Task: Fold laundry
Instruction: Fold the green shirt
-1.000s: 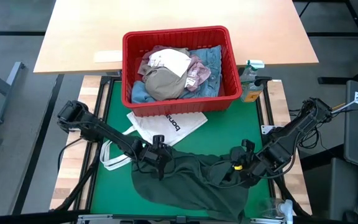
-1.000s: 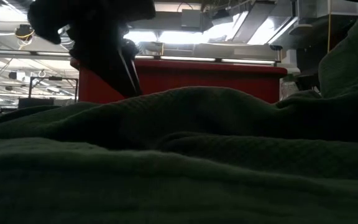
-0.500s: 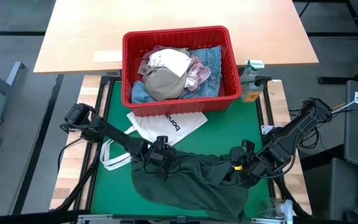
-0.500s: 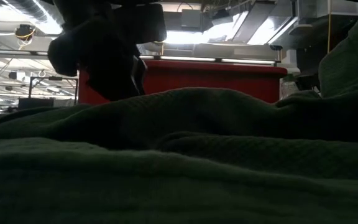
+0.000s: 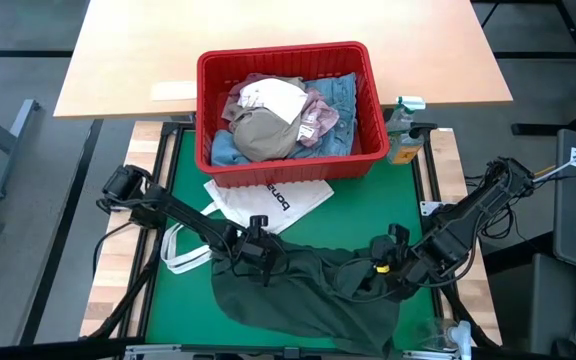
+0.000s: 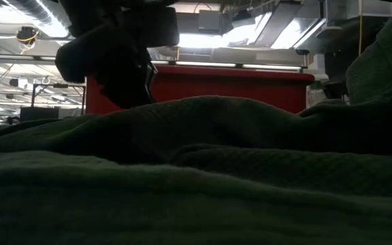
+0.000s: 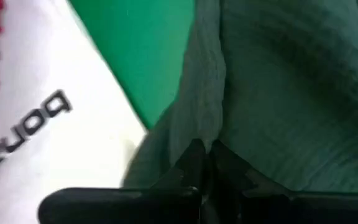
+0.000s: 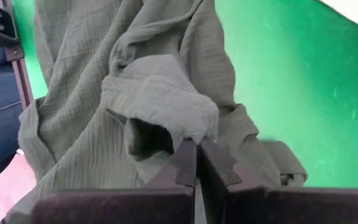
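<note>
A: Dark green top — position?

B: High view, lower centre of frame. It lies crumpled on the green mat, spreading from lower left of centre to the lower right. In the low view it fills the whole lower half of the frame as dark folds.

A: Left gripper?

B: Left of centre, low in the high view, at the top's upper left edge. In the left wrist view the 2 fingers are pressed together with a ridge of the green cloth running into them. Pinched on the top.

A: Right gripper?

B: Lower right in the high view, at the top's right end. In the right wrist view both fingers meet on a bunched fold of the cloth. Clamped on the top as well.

A: Rest of the laundry?

B: In the red basket, upper centre of the high view. 1 beige garment mounded in the middle, mottled pink top right of it, blue denim along the right side and lower left corner. A white piece lies on top.

A: Anything else on the mat?

B: White tote bag with black lettering, between basket and left gripper, touching the top's upper left edge. The basket's red wall shows mid-frame in the low view.
</note>
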